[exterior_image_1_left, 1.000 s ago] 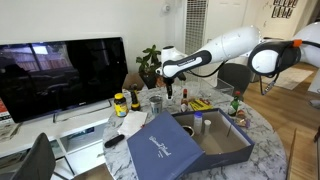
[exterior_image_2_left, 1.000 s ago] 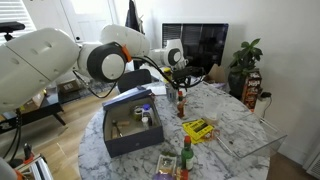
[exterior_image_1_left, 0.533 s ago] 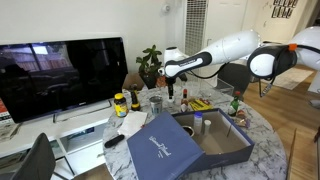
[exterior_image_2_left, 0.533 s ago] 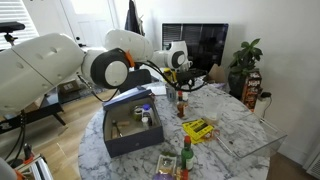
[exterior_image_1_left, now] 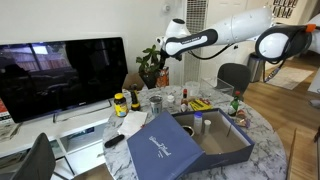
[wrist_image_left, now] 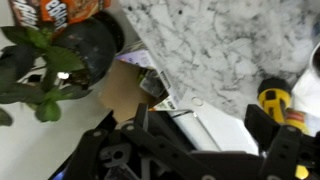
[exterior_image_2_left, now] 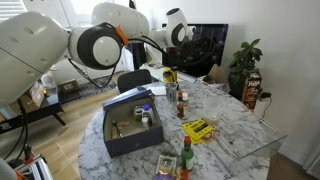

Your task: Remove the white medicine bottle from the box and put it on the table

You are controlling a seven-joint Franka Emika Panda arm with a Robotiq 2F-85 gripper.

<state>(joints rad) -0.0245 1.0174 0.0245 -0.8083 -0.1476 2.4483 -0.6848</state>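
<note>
The small white medicine bottle (exterior_image_2_left: 170, 92) stands upright on the marble table (exterior_image_2_left: 235, 115) near its far edge, among other bottles; it also shows as a small pale shape (exterior_image_1_left: 169, 97). The navy box (exterior_image_1_left: 215, 148) lies open with its lid (exterior_image_1_left: 160, 148) folded out. My gripper (exterior_image_1_left: 166, 54) hangs high above the bottle, well clear of it, also in the other exterior view (exterior_image_2_left: 170, 44). In the wrist view the gripper (wrist_image_left: 200, 140) is open with nothing between its fingers (wrist_image_left: 268, 125); the bottle is out of that view.
A greyer small bottle (exterior_image_1_left: 198, 122) stays inside the box. A red-capped sauce bottle (exterior_image_2_left: 182, 100), a yellow-lidded jar (exterior_image_1_left: 119, 103), a yellow packet (exterior_image_2_left: 198, 129) and a green bottle (exterior_image_2_left: 185, 155) crowd the table. A potted plant (wrist_image_left: 45, 55) and a TV (exterior_image_1_left: 60, 75) stand behind.
The gripper opened over the table's far edge, let go of the white bottle there, then rose well above the table.
</note>
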